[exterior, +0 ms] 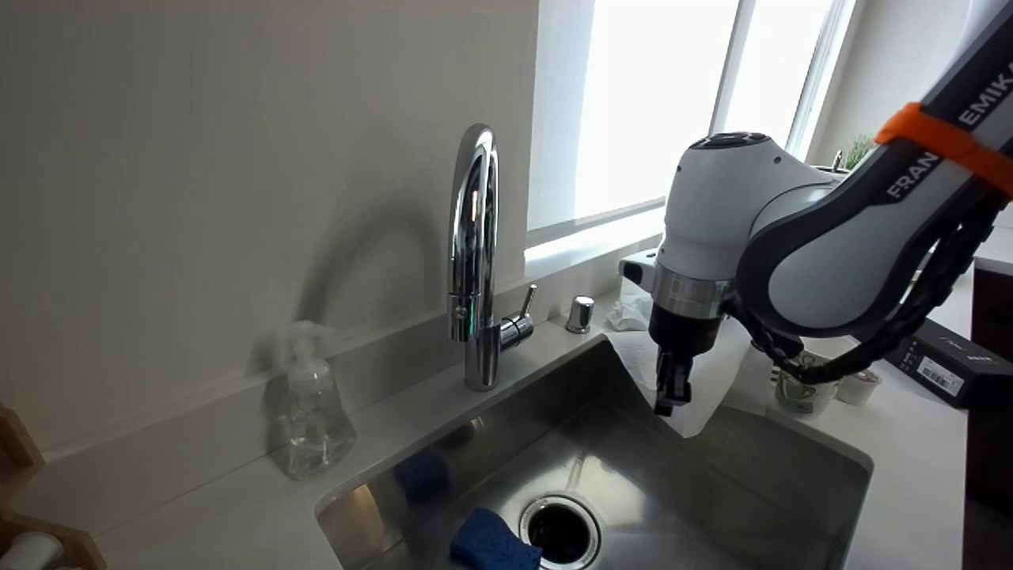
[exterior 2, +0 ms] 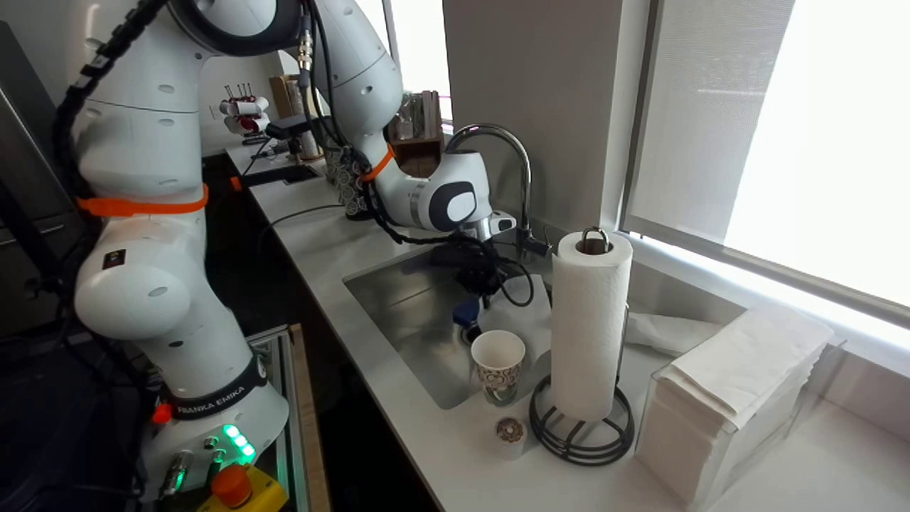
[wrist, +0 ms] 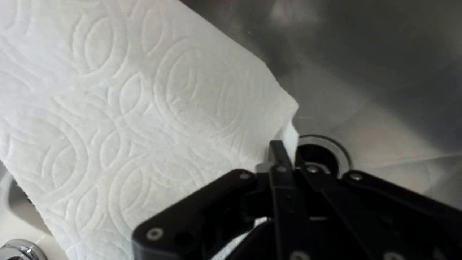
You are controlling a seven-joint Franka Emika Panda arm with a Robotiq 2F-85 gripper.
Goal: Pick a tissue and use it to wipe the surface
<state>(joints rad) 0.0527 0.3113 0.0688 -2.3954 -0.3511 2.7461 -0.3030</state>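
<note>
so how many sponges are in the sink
1: the blue sponge, on the sink floor beside the drain. The blue patch on the sink wall looks like its reflection; the paper towel or arm may hide more.

Thin, matt and embossed with loops across the paper tissue (wrist: 126, 108). Mirror-glossy along the chrome tap (exterior: 475, 245). Smooth and softly reflective across the steel sink (exterior: 728, 495). Matt on the sponge (exterior: 491, 542). Clear and shiny on the bottle (exterior: 316, 423). Matt and papery around the roll (exterior 2: 589, 334), metal-looking in the stand (exterior 2: 586, 459). Smooth on the counter (exterior 2: 462, 455). Hard-looking, with metallic glints, on the gripper (wrist: 288, 155).
</note>
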